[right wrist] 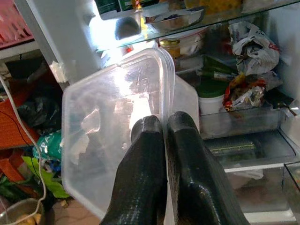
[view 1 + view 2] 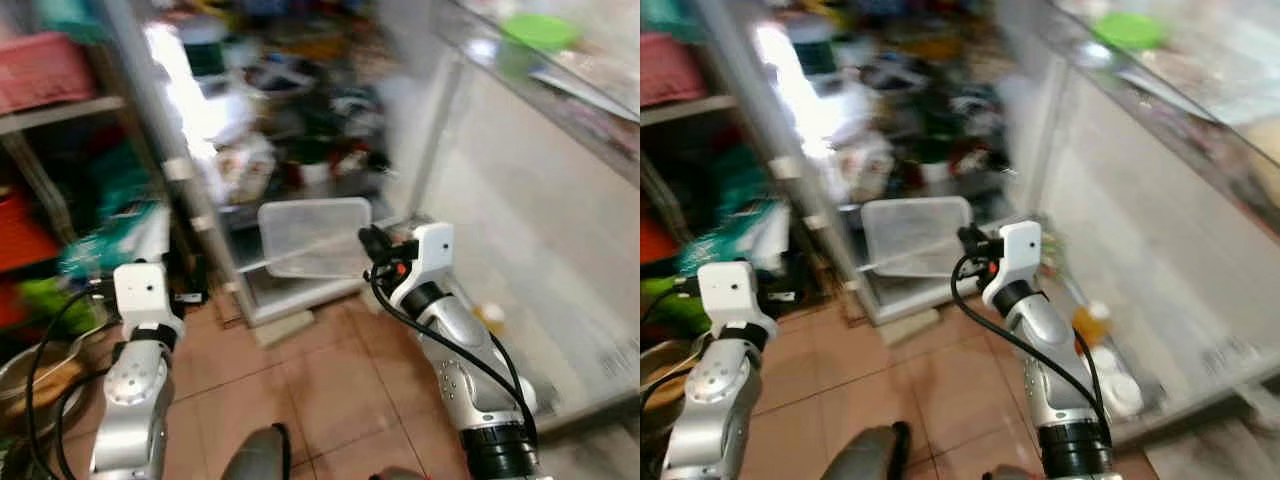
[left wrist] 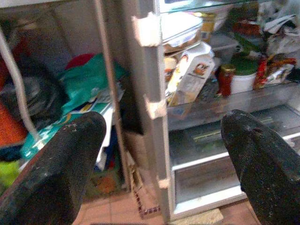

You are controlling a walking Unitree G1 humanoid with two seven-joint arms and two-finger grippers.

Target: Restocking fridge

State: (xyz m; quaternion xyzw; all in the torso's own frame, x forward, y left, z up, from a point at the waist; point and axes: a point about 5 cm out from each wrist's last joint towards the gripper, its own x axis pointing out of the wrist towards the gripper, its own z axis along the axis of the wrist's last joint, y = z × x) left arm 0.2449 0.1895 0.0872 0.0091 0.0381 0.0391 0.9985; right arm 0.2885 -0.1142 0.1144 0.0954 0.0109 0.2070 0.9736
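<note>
While the fridge (image 1: 70, 37) stands open, nothing is placed yet.
Right gripper (image 1: 164, 126): fingers clamped on the clear plastic container's (image 1: 108, 140) rim, held before the shelves.
Left gripper (image 3: 161, 154): fingers spread apart, empty.
Remaining: set container inside; shelves look crowded.

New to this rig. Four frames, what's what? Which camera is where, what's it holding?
It's a humanoid robot facing an open fridge. The two wide pictures come from a stereo camera on its head, looking down at its silver arms. The other two come from cameras on each wrist, looking along the black fingers. The right end effector is pinched shut on the edge of a clear plastic container, held up before the crowded shelves. The left end effector is open and holds nothing, with a carton on a shelf ahead.
</note>
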